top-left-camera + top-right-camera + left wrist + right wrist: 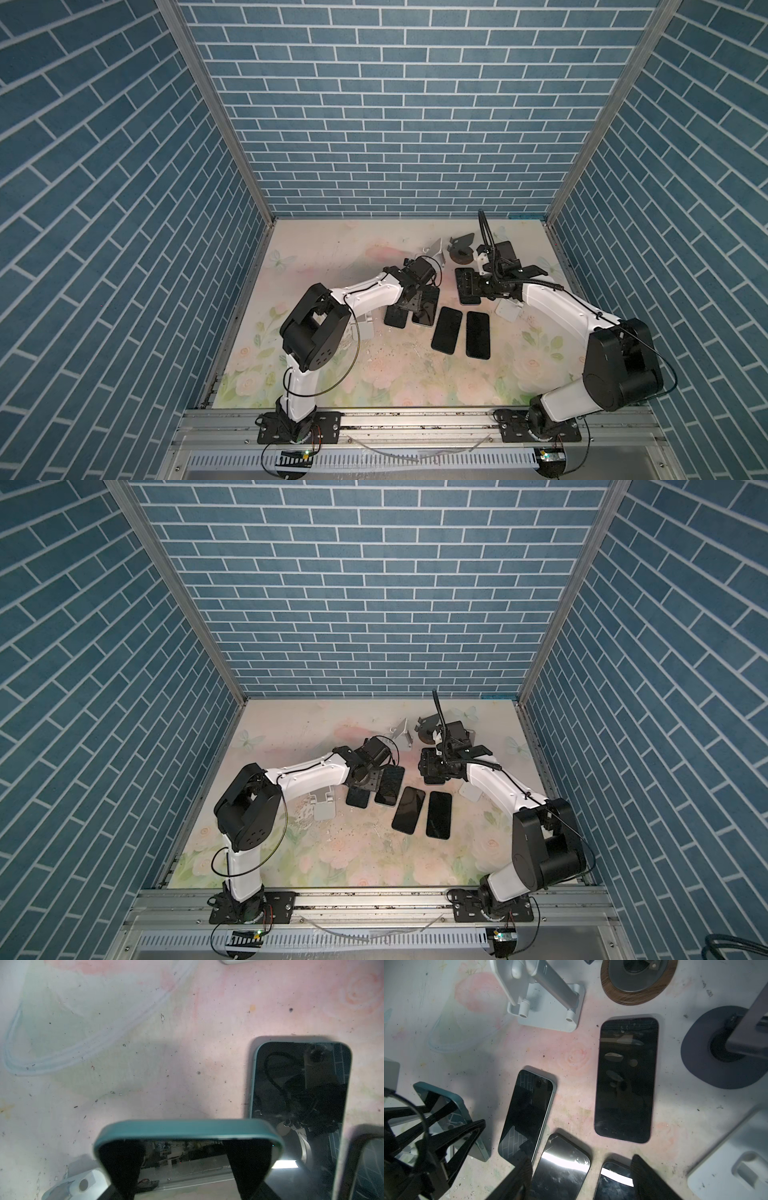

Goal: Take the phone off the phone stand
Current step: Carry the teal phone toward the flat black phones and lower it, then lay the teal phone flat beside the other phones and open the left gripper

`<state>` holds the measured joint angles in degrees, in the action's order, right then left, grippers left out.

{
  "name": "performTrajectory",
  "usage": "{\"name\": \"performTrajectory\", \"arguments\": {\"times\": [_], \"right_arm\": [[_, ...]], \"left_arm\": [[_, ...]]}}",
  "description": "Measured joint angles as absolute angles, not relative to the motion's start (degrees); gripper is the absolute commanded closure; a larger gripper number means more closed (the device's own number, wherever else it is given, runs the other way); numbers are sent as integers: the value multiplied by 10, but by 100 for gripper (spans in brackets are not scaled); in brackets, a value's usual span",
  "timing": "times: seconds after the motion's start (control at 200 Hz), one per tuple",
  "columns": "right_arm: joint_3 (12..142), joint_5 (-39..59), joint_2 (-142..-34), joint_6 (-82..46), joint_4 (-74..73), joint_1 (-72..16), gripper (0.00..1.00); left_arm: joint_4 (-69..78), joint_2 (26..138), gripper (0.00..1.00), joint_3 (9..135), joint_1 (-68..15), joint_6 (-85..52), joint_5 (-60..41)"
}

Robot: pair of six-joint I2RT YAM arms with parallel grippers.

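L tool [185, 1153] clamped on teal phone [187, 1128], tilted, low over counter [124, 1043], just beside stand [323, 808]; prob. clear of it. R tool [583, 1176] spread wide, empty, above other phones [626, 1078]. Nxt: lay phone flat in a free spot, then release w/o sliding.

Left end effector [363, 787] clamps a phone [357, 799] beside another phone [390, 787].

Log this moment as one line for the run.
left pincer: shut on teal phone | right pincer: open, empty | teal phone: tilted, gripped across width
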<state>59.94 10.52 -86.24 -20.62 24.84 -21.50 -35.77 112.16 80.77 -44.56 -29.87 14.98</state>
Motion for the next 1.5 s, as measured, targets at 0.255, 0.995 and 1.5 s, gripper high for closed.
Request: {"name": "performTrajectory", "arguments": {"times": [0.255,0.995,1.5], "right_arm": [[599,108,-862,-206,249,-214,24],[600,121,-866,-206,249,-214,24],[600,127,-867,-206,248,-214,24]], "left_arm": [[-347,1133,45,808,-436,-301,136],[-336,1169,41,811,-427,-305,111],[-341,1169,27,811,-427,-309,125]]}}
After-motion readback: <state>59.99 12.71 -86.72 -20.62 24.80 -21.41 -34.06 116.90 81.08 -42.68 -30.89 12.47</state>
